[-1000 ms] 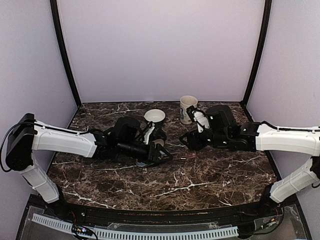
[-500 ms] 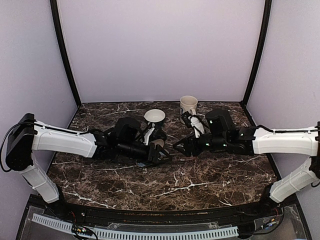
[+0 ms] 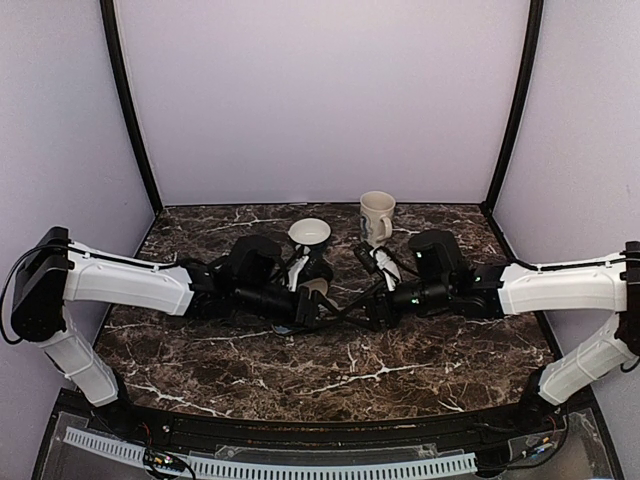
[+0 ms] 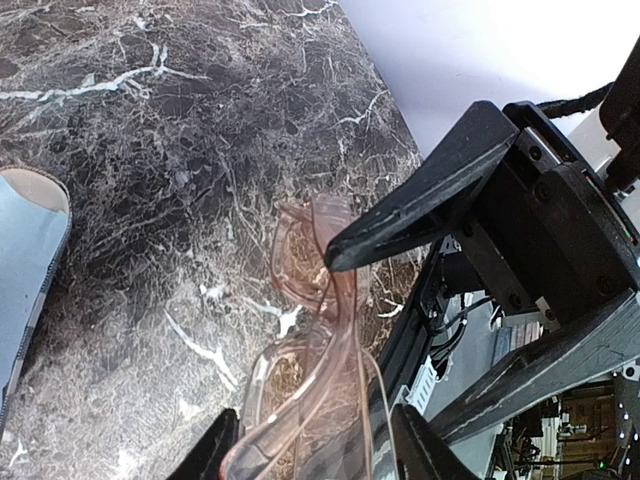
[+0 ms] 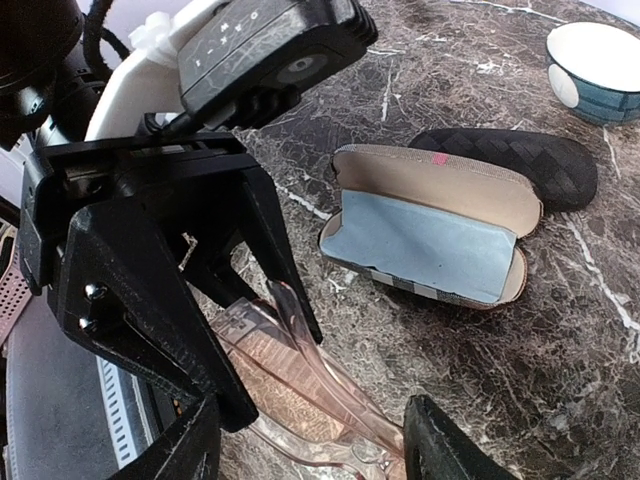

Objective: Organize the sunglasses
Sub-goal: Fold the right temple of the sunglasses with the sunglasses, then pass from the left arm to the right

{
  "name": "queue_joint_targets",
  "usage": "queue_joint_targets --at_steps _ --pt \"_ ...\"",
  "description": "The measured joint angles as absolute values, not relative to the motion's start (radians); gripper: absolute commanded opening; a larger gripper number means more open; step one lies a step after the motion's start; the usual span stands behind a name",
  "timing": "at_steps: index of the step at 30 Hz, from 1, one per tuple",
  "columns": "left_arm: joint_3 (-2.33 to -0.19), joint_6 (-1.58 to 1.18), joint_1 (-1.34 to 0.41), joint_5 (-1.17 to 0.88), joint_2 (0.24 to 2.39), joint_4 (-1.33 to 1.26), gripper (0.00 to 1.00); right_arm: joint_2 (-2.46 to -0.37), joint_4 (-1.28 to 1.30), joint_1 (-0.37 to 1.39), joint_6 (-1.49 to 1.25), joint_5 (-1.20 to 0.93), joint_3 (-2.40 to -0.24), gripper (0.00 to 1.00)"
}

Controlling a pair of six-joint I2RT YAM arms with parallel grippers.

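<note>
Nothing was cased yet. Top view: the left tool [image 3: 318, 308] and right tool [image 3: 352, 298] met over the dark marble table [image 3: 400, 370]. Left wrist view: the left tool gripped the translucent pink sunglasses [image 4: 320, 300]. Right wrist view: the right tool's jaws stood apart around them, near the open, empty brown striped case [image 5: 430, 240].

You have on view: sunglasses [image 5: 300, 385], translucent rose-pink frame, brownish tint in the lenses; open case [image 5: 425, 245], pale blue lining, tan inner rim, beige outside with dark stripes; closed case [image 5: 540, 160], black, woven checker pattern; bowl [image 5: 600, 60], white inside, blue outside with a white spot; mug [image 3: 377, 215], cream-white; table [image 3: 400, 360], dark brown marble veined white; walls [image 3: 320, 100], pale lilac; your left arm [image 3: 130, 283] and right arm [image 3: 560, 288], white shells, black wrists.
</note>
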State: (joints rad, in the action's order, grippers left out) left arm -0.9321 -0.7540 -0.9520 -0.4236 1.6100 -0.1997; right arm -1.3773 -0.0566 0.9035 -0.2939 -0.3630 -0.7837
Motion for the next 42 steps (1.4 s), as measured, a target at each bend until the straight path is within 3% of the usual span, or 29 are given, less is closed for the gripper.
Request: queue_joint_targets --at_steps 8,23,34,42 --pt "-0.908 -0.752 -0.952 -0.426 1.599 -0.218 0.00 -1.367 -0.032 0.904 -0.255 -0.380 -0.783 0.65" --pt "-0.767 -0.818 -0.897 -0.450 1.467 -0.273 0.00 -1.297 0.158 0.903 -0.126 -0.288 -0.808 0.85" --pt "-0.725 -0.905 -0.828 -0.580 1.422 -0.296 0.00 -1.396 0.247 0.931 -0.018 -0.208 -0.902 0.87" --pt "-0.730 -0.926 -0.815 -0.658 1.423 -0.286 0.00 -1.488 0.309 0.987 0.072 -0.139 -1.047 0.77"
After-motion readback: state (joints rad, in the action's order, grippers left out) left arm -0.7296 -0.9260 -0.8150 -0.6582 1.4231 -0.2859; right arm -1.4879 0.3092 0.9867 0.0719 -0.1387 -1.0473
